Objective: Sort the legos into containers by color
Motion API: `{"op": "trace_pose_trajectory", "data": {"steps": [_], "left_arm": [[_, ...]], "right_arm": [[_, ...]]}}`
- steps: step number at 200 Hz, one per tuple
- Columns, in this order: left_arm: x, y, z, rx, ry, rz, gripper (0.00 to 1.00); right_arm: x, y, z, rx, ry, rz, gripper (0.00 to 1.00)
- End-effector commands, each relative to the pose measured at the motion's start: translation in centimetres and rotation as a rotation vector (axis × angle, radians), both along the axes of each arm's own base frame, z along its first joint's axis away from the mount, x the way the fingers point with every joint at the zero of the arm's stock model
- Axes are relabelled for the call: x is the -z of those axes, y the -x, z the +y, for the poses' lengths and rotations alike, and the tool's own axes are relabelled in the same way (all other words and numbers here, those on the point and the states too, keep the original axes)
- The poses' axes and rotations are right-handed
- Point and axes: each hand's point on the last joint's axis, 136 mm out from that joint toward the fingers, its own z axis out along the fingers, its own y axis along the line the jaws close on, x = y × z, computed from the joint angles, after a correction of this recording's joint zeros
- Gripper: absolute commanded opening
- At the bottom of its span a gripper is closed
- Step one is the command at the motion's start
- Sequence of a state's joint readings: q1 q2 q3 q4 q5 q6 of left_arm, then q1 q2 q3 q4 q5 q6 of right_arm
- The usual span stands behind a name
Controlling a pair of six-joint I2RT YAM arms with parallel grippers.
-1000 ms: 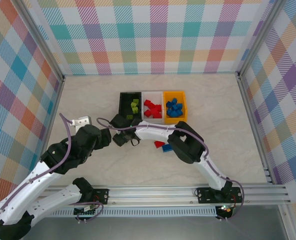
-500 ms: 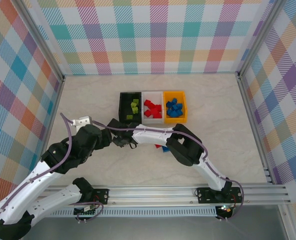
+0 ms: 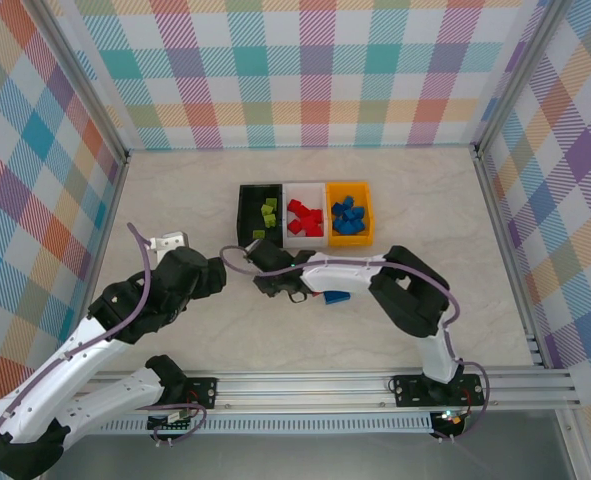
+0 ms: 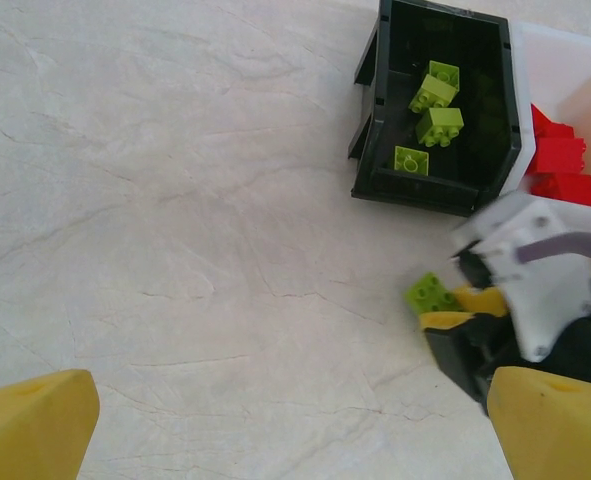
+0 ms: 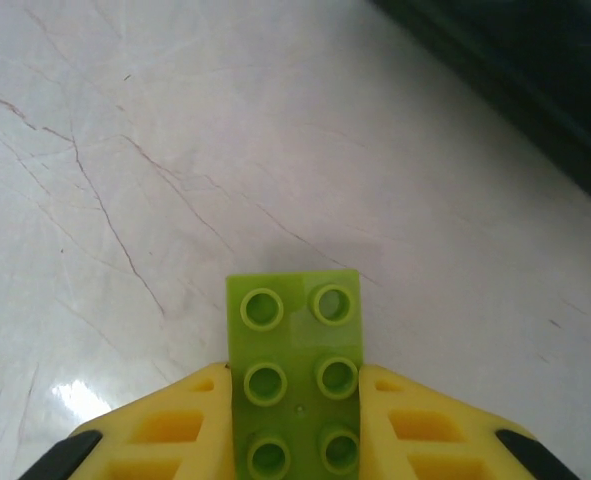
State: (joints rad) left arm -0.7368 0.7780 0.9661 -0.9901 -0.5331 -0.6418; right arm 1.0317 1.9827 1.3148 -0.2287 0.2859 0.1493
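Note:
My right gripper (image 5: 295, 385) is shut on a lime green lego (image 5: 295, 360), held just above the bare table. In the left wrist view that same lime green lego (image 4: 433, 293) sits at the right gripper's tip, a little short of the black bin (image 4: 375, 110), which holds four lime green legos (image 4: 439, 125). From above, the right gripper (image 3: 260, 264) is just in front of the black bin (image 3: 243, 210). The white bin (image 3: 286, 215) holds red legos (image 3: 304, 216) and the orange bin (image 3: 369, 212) holds blue legos (image 3: 347, 215). My left gripper (image 4: 295, 430) is open over bare table.
A blue lego (image 3: 337, 296) lies on the table beside the right forearm. The left arm's wrist (image 3: 190, 275) sits close to the right gripper's left side. Checked walls enclose the table, and a metal rail (image 3: 315, 385) runs along the near edge.
The right gripper has shifted to the right with the green lego, and its elbow has swung out to the right. The left arm has barely moved.

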Motion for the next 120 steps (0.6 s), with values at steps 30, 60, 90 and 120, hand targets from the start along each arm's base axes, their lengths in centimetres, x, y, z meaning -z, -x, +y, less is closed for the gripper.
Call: {"op": "trace_pose_trajectory", "data": {"steps": [30,60,90,120], "left_arm": [[0.2,-0.2,0.2,-0.039,0.027,-0.012,1.0],[1.3,-0.3,-0.4,-0.027,0.034,0.014,1.0],[2.5,-0.4,-1.1,-0.014,0.045,0.048,1.0],[3.4,-0.4,-1.7,-0.001,0.051,0.074,1.0]], "right_arm": [[-8.4,-2.6,0.0,0.087,-0.27,-0.034,0.25],[-9.7,-7.2,0.6,0.145,-0.287,-0.045,0.27],[-8.7,-12.9,1.0,0.215,-0.261,-0.023,0.28],[-7.8,-16.1,1.0,0.261,-0.248,0.023,0.44]]}}
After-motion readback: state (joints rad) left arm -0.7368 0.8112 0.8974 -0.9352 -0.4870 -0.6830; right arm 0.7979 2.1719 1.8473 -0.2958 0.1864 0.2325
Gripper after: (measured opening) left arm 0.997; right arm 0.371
